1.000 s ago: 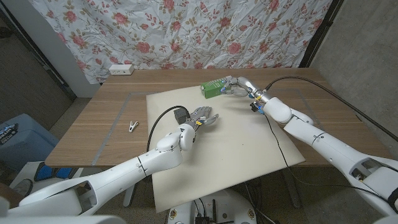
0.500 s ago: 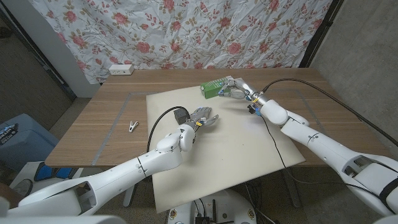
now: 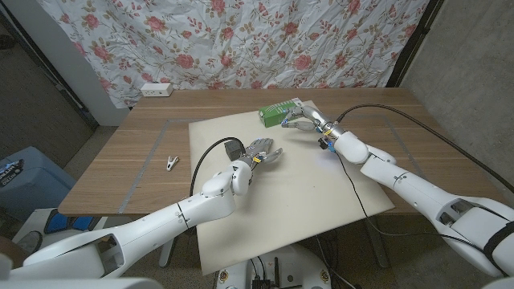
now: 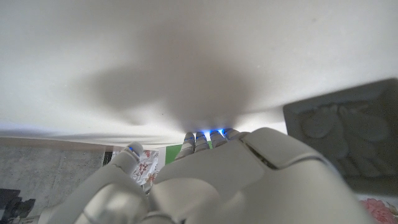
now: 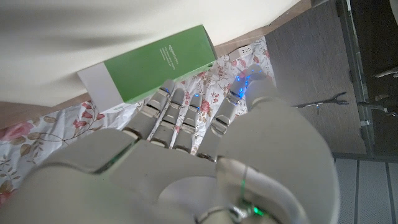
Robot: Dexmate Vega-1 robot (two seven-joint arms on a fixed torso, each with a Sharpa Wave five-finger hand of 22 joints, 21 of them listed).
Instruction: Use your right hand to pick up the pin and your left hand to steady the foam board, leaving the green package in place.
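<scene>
Wooden table [image 3: 152, 136]: 1 foam board [image 3: 305, 193], 1 green package [image 3: 277, 113], 1 clip [image 3: 172, 162]; left hand [image 3: 263, 150] spread, empty; right hand [image 3: 297, 117] fingers apart, empty

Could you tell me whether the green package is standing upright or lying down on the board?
Lying down: the green rectangular package rests on a long side at the white foam board's far edge.

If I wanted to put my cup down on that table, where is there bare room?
The wood left of the foam board is bare between the white power strip and the small clip. The board's near right part is free too. It is crowded by the green package, next to the right robot hand, and around the left robot hand.
</scene>
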